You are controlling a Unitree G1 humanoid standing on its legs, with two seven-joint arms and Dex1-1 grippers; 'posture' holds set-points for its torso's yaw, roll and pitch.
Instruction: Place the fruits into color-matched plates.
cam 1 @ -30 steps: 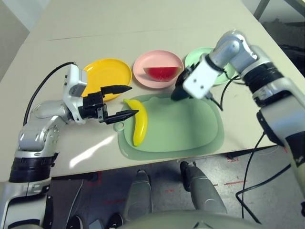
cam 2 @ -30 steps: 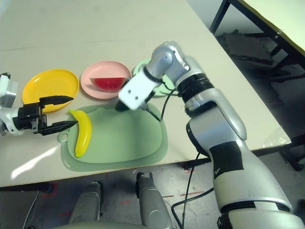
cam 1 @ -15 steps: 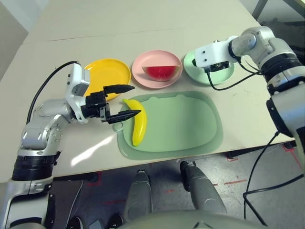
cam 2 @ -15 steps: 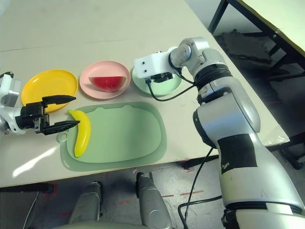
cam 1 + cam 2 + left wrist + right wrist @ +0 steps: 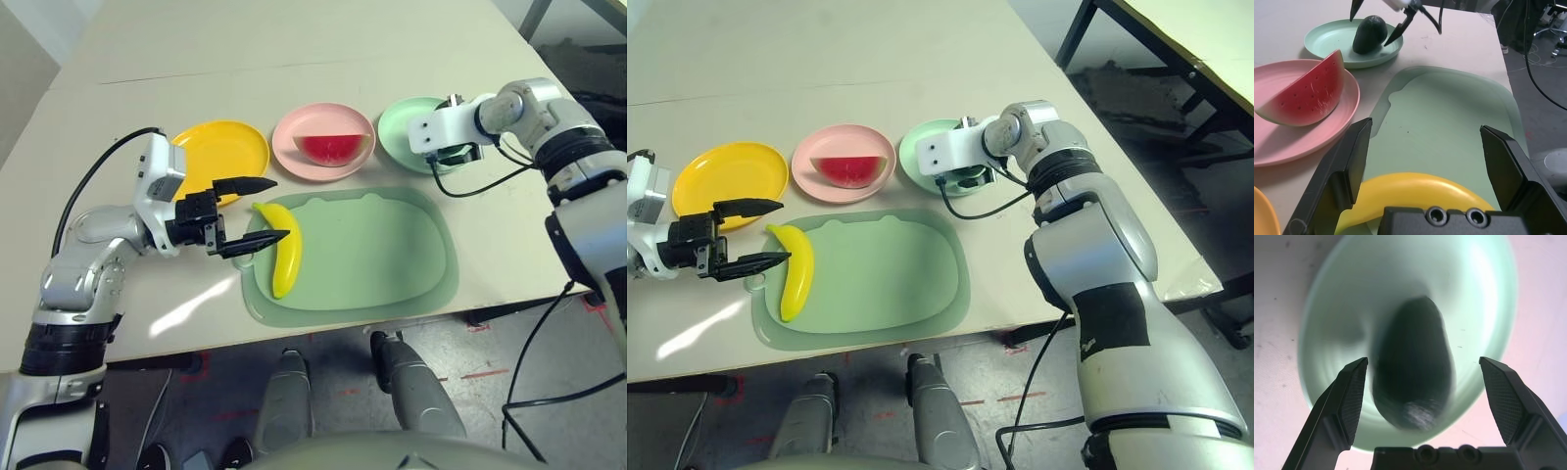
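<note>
Your right gripper (image 5: 1420,396) stood with its two black fingers spread wide above the round mint green plastic plate (image 5: 397,122) at the far right, holding nothing. The dark green toy avocado (image 5: 1413,387) lay in that plate between the spread fingers and clear of both. Your left gripper (image 5: 250,210) was also fully spread and empty, pointing right at the far-left edge of the pale green rounded cutting mat (image 5: 372,255).

The curved yellow toy banana (image 5: 284,250) lay on the left part of the mat, just beside the left fingertips. Its long axis ran near to far, with its far tip toward the round yellow plastic plate (image 5: 230,147). The red toy watermelon wedge with green rind (image 5: 333,149) sat in the round pink plastic plate (image 5: 294,137), straight edge toward the far side.

Risks from this position:
- A right finger could catch the avocado as the arm lifted away and roll it out of the shallow plate.
- The left fingers might close along the banana's length rather than across it, so the curved body could slip or pivot.
- A low approach could push the banana across the smooth mat.
</note>
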